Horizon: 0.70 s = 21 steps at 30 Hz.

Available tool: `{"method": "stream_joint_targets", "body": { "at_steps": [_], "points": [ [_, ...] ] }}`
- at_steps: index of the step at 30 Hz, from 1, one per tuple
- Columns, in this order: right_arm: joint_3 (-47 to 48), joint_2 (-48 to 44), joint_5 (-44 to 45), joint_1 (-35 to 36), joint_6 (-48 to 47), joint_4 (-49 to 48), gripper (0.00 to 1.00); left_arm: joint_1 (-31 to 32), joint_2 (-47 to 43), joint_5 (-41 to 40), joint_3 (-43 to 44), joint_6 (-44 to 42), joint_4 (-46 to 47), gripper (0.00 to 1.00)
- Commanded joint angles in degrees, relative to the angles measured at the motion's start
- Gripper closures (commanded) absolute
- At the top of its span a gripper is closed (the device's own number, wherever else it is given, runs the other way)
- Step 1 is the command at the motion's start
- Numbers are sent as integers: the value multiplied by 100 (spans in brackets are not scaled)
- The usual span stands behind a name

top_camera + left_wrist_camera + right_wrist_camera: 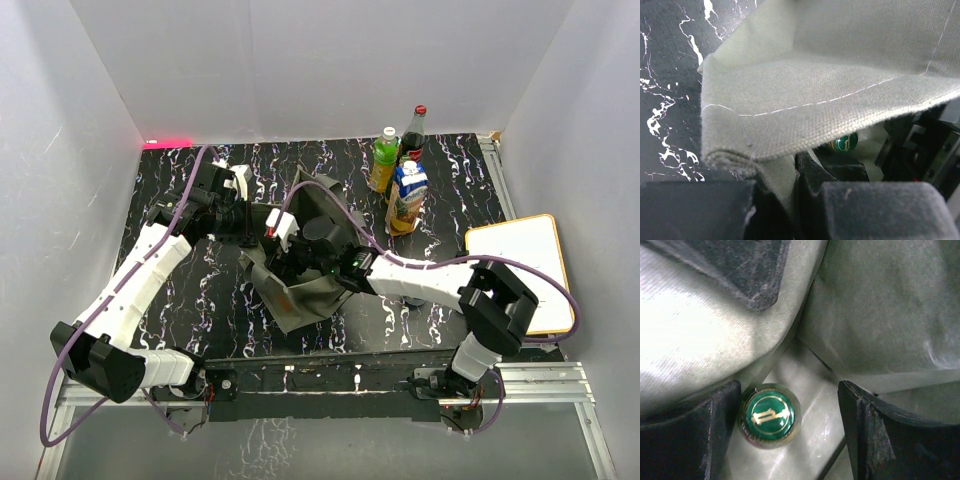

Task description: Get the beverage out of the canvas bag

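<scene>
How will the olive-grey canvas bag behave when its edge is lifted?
Probably floppy: the olive-grey canvas bag folds and creases where the left tool pinches it. Likely to sag, not stand: its sides slump in the top view.

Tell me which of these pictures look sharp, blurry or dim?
Top external: bright, even, crisp. Left wrist: canvas bag weave sharp, near fingers blurred. Right wrist: dim inside the bag, green cap clear, sheen on the fabric around it.

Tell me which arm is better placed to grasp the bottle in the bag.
Right. Its open fingers flank the green cap inside the bag; the left fingers pinch the bag's edge.
</scene>
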<state>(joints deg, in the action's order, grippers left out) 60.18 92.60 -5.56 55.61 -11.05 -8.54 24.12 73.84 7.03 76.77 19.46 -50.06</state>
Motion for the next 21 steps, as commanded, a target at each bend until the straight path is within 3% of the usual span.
{"method": "stream_joint_targets", "body": {
  "at_steps": [1, 5, 10, 13, 21],
  "points": [
    [-47, 355, -34, -10, -63, -550, 23, -2, -51, 81, 234, -109, -251, 100],
    [3, 438, -90, -8, -151, -622, 38, -4, -71, 73, 255, -127, -279, 100],
    [349, 421, -314, -9, -157, -167, 77, -4, -90, 1, 255, -114, -314, 100],
    [524, 302, -288, -12, 65, 38, 89, -4, -61, -121, 257, -37, -360, 100],
    [825, -350, 185, -251, 1483, -199, 92, -2, -7, -241, 319, 246, -376, 100]
  ]
}}
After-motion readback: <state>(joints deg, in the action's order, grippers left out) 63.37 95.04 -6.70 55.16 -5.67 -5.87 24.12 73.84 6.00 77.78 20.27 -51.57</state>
